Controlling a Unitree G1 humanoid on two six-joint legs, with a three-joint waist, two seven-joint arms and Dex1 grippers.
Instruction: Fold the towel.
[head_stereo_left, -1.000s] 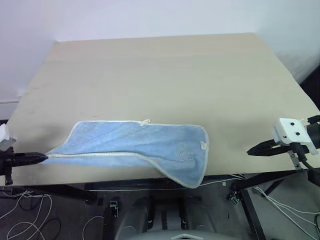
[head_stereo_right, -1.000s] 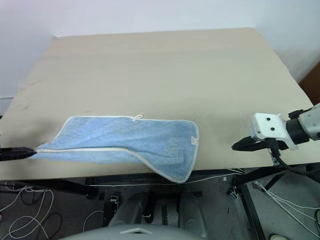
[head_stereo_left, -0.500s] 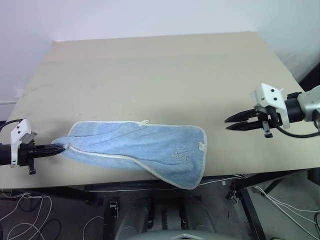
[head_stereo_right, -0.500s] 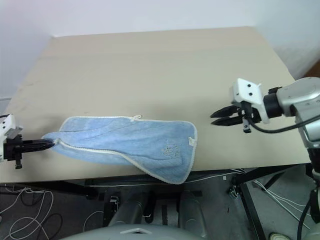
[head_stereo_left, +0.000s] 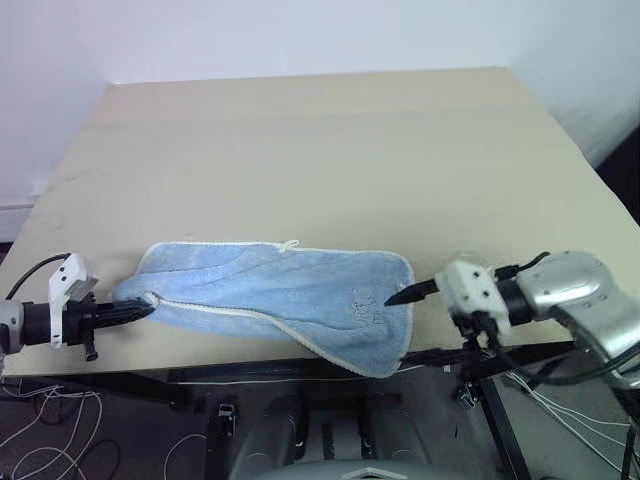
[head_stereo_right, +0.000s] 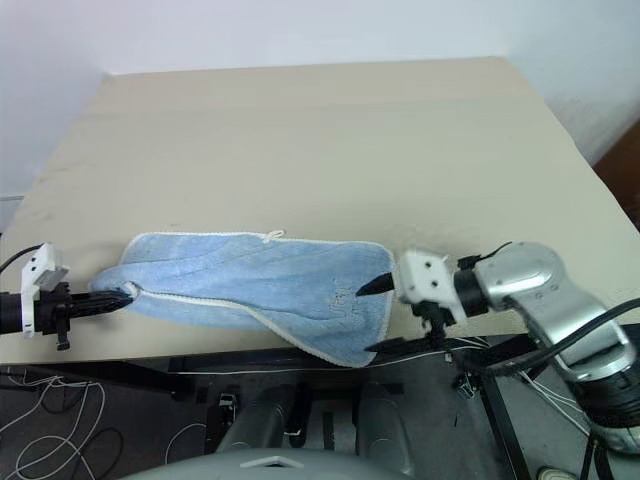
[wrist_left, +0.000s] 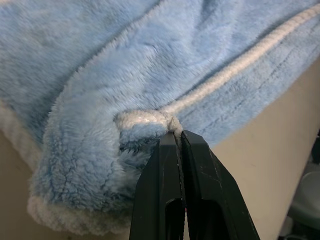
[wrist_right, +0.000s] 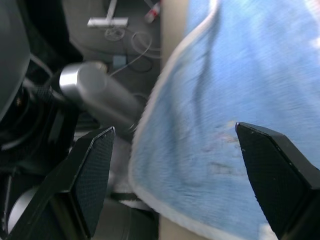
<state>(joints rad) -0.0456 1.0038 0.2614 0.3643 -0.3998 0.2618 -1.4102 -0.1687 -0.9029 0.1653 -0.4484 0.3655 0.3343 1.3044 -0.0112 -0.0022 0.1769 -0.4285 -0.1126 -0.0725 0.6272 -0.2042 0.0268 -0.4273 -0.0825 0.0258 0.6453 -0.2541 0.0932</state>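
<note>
A pale beige table (head_stereo_left: 320, 150) stands against a white wall, with cables on the floor below its near edge.

From the head views, we see the towel (head_stereo_left: 280, 295) lying along the near edge of the table, already doubled lengthwise into a long band, with its right near corner drooping off the edge. Our left pincer (head_stereo_left: 135, 309) is clamped on the towel's left end. Our right pincer (head_stereo_right: 372, 318) stands at the towel's right end with its fingers spread wide, one above the cloth and one below the table edge, holding nothing.

In the left wrist view, we see the two black fingers (wrist_left: 170, 190) pressed together on the white stitched edging (wrist_left: 240, 62) where the fluffy cloth bunches.

In the right wrist view, the fingers (wrist_right: 95, 170) stand well apart either side of the hanging corner, the small dark logo (wrist_right: 220, 150) between them.

We judge one fold done; the right end is not yet gripped, and the crosswise fold is left.
</note>
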